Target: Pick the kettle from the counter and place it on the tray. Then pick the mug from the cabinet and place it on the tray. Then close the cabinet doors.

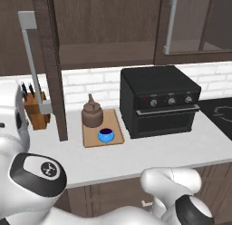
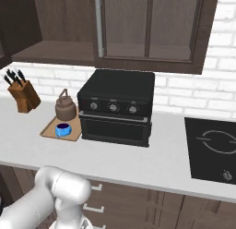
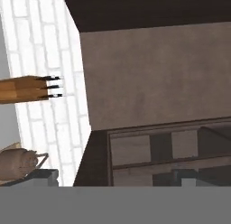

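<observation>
The dark-brown kettle (image 1: 93, 113) (image 2: 66, 107) stands on the back half of the light-wood tray (image 1: 115, 124) (image 2: 47, 130). The blue mug (image 1: 105, 135) (image 2: 62, 129) sits on the tray's front half, just in front of the kettle. Both rest on the pale counter (image 1: 136, 156) (image 2: 138, 159). Above, the cabinet (image 1: 104, 33) (image 2: 60, 29) is open on its left side, its shelf bare. The left cabinet door (image 1: 50, 61) stands swung out edge-on, with its grey handle (image 1: 29, 56). The right door (image 1: 190, 24) (image 2: 147, 25) is shut. In the rolled hand view, the kettle (image 3: 18, 163) appears at the lower left.
A black oven (image 1: 158, 101) (image 2: 117, 105) stands right of the tray, touching or nearly touching it. A tan knife block (image 1: 36, 108) (image 2: 23, 96) (image 3: 25, 89) is at the left by the brick wall. A black hob (image 2: 216, 147) lies at the right. My white arm links (image 1: 36, 174) fill the foreground.
</observation>
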Controlling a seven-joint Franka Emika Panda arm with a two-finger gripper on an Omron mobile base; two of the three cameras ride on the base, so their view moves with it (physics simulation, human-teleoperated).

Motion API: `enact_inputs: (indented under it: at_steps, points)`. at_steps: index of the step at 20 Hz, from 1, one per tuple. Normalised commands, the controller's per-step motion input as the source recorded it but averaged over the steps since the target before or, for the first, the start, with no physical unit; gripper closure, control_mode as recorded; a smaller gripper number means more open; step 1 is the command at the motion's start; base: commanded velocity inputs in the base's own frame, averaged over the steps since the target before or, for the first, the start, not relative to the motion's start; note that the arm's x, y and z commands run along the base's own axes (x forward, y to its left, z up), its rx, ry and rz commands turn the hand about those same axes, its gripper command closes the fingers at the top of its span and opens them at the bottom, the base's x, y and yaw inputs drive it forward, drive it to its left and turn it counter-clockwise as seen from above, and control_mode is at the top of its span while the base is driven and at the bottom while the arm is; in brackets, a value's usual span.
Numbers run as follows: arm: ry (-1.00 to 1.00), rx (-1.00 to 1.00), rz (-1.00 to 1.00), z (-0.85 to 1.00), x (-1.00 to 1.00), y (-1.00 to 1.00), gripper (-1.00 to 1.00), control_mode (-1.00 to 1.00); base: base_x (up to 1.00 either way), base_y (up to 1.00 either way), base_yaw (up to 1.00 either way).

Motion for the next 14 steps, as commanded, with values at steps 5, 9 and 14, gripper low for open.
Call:
enact_inputs:
  at_steps: [5, 9, 14]
  points:
    - [0.00, 0.04, -0.18, 0.02, 0.18, -0.10, -1.00, -1.00, 0.00, 0.00, 0.00]
    - [0.00, 0.00, -0.17, 0.00, 0.32, -0.17, -1.00, -1.00, 0.00, 0.00, 0.00]
    - [-0.02, 0.00, -0.13, 0.00, 0.18, -0.27, -1.00, -1.00, 0.00, 0.00, 0.00]
